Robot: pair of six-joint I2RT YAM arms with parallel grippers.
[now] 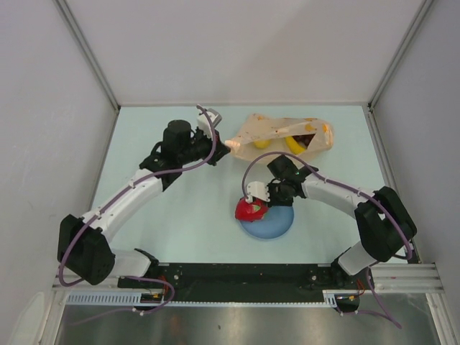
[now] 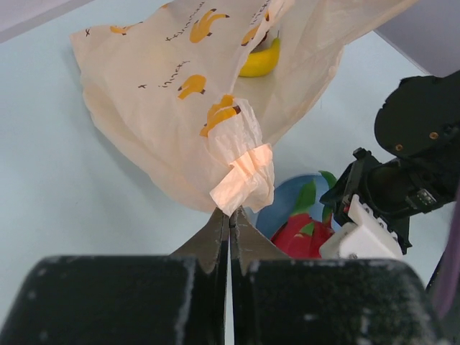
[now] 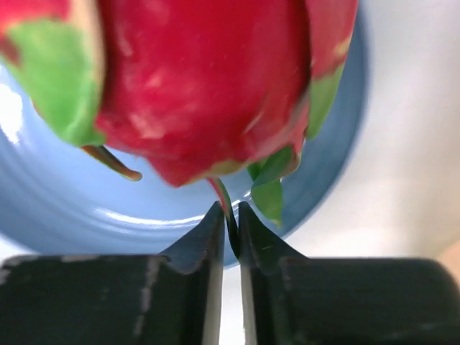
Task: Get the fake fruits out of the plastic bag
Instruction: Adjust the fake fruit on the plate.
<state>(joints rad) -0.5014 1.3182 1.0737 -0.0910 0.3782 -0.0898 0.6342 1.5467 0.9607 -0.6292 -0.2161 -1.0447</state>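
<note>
The peach-orange plastic bag (image 1: 284, 134) lies at the back middle of the table; a yellow fruit (image 1: 261, 143), a banana (image 1: 295, 144) and a dark grape bunch (image 1: 307, 140) show through it. My left gripper (image 1: 219, 146) is shut on the bag's twisted left corner (image 2: 241, 172) and holds it up. My right gripper (image 1: 259, 202) is shut on a green leaf tip (image 3: 228, 208) of the red-pink dragon fruit (image 1: 250, 210), held just over the blue plate (image 1: 277, 224). The dragon fruit (image 3: 194, 79) fills the right wrist view above the plate (image 3: 86, 215).
The pale blue table (image 1: 180, 208) is walled at the back and both sides. The right arm (image 1: 338, 190) curves in from the right, close to the bag's near edge. The right gripper's body (image 2: 402, 180) shows in the left wrist view beside the plate (image 2: 284, 205).
</note>
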